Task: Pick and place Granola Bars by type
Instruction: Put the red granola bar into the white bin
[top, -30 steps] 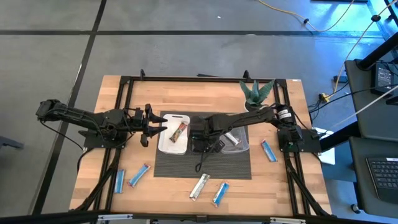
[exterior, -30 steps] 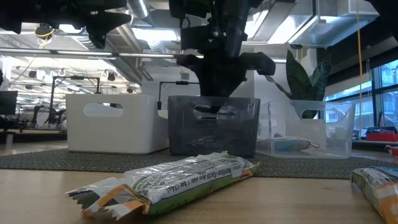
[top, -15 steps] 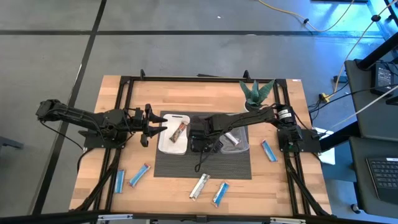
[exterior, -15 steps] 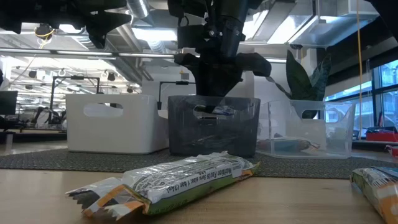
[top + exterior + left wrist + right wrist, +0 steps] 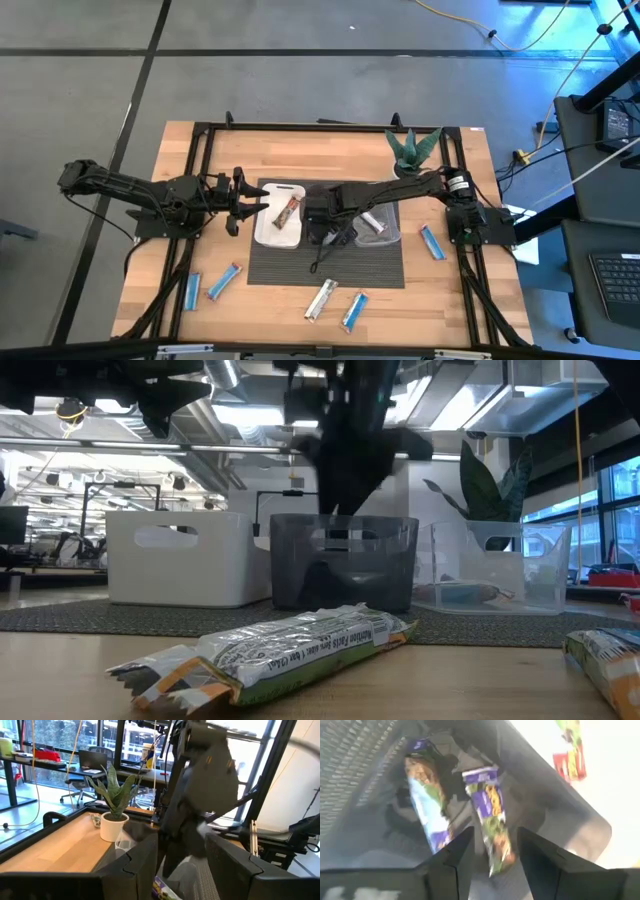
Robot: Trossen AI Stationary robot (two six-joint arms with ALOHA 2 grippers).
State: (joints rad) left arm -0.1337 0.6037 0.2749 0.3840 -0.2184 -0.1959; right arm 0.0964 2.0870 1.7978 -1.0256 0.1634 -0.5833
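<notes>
Hovering over the black tray (image 5: 322,222) at the table's centre, the right gripper (image 5: 492,851) had its fingers spread with nothing between them; two purple-wrapped bars (image 5: 492,820) lay loose on the tray floor below it. The left gripper (image 5: 243,201) waited at about nine o'clock from the white tray (image 5: 279,238), fingers wide and empty. That tray held one red bar (image 5: 290,210), its long axis running roughly one o'clock to seven. The clear tray (image 5: 392,236), at three o'clock from the black one, held a silver bar (image 5: 373,221). On the bare wood nearer the front lay two blue bars (image 5: 193,290) at about seven o'clock, a silver one (image 5: 320,299) beside another blue at six, each tilted toward one o'clock, and one blue bar (image 5: 432,241) at four. Such bars were probably light, flat and crinkly, with slippery film; pinching across the short width at mid-length looked safest, since the crimped ends would likely fold.
</notes>
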